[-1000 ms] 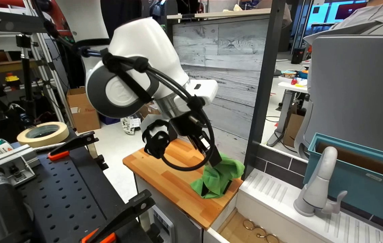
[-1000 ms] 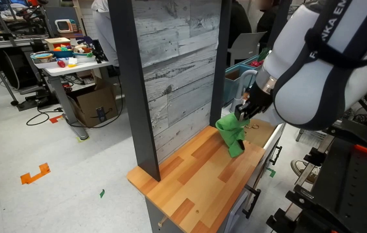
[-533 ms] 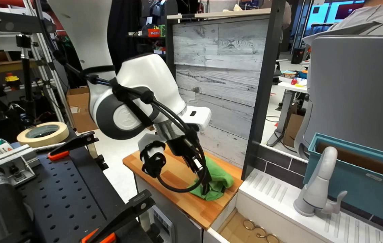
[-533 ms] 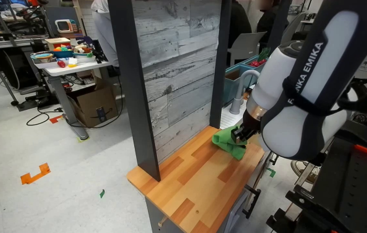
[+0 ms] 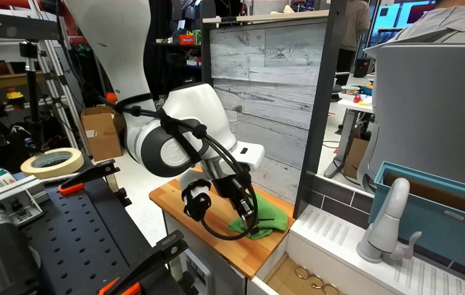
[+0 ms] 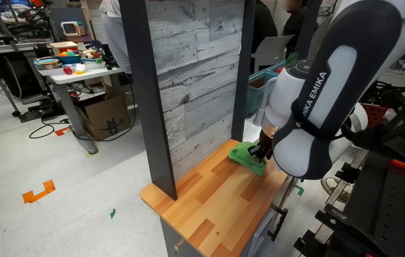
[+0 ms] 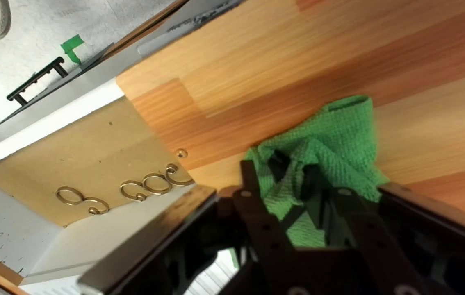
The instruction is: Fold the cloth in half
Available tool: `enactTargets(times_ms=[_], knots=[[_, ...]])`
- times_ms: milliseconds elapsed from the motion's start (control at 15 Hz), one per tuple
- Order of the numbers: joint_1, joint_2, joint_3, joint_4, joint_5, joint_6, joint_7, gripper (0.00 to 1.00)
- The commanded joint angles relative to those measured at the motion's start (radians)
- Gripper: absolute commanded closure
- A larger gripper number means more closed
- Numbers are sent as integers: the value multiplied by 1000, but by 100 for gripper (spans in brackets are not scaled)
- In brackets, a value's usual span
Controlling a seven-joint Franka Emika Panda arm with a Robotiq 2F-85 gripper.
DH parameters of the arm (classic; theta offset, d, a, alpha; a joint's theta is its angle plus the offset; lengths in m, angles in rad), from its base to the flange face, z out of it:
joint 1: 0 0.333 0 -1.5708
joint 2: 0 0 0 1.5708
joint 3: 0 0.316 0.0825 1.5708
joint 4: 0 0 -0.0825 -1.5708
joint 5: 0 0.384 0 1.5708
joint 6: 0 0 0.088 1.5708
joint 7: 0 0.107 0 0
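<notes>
Releasing bunched cloth [image 7: 347,137] right of centre in the wrist view, the gripper [image 7: 296,170] presumably guides the fold; the worktop [image 7: 257,88] supports the slack.

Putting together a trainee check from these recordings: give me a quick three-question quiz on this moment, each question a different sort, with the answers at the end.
1. Multiple choice: which surface is directly under the green cloth?
a) the floor
b) the wooden worktop
c) the black perforated table

2. True or false: the cloth lies spread out flat and smooth.

3. Short answer: in the wrist view, what shows between the tips of the claw?

Key: 1 b; 2 false; 3 a raised fold of the cloth.
</notes>
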Motion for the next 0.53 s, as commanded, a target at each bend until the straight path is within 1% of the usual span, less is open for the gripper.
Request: enactTargets(times_ms=[0,200,333,467], knots=[[28,-30,-32,-15,9,-16,3,36],[22,-82,-27,-60,2,14,-10,12],[36,-135,-37,-115,-3,33,-24,0],[51,-215,-51,-200,-7,63,-48,0]])
